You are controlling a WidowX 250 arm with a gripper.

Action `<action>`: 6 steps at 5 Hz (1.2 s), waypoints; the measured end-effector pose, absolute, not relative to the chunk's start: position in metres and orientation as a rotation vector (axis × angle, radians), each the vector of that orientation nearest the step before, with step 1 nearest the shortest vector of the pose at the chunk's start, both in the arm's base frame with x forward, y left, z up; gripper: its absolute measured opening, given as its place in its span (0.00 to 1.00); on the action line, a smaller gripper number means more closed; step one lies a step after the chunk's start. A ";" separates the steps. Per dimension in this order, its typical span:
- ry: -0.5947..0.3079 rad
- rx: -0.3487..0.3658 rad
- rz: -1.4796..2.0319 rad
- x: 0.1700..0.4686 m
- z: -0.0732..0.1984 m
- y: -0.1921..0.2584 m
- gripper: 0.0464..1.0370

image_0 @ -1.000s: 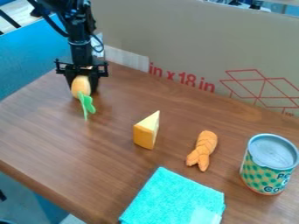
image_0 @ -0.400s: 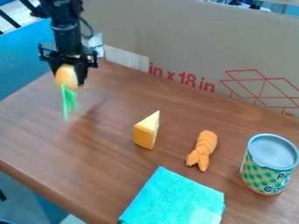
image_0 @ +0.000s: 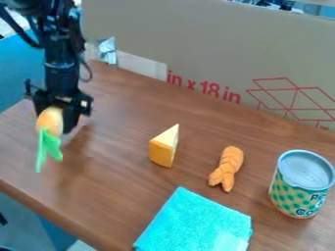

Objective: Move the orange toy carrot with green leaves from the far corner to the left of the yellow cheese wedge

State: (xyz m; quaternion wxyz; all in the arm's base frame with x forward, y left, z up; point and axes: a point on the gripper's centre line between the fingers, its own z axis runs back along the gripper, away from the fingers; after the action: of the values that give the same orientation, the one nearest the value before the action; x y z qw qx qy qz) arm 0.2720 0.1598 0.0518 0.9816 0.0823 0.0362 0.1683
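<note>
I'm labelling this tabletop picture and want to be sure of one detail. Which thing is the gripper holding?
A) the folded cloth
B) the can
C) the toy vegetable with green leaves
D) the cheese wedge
C: the toy vegetable sits between the fingers of the gripper, its green leaves hanging below.
</note>
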 end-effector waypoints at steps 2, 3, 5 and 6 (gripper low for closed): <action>0.106 0.164 0.311 0.265 0.037 0.155 0.54; 0.128 0.178 0.324 0.257 0.031 0.154 0.54; 0.162 0.186 0.301 0.228 0.026 0.130 0.61; 0.153 0.159 0.290 0.235 0.027 0.123 0.86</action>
State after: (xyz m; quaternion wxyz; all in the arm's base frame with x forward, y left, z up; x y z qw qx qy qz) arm 0.2353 0.1230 0.0267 0.9834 0.0792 0.0762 0.1443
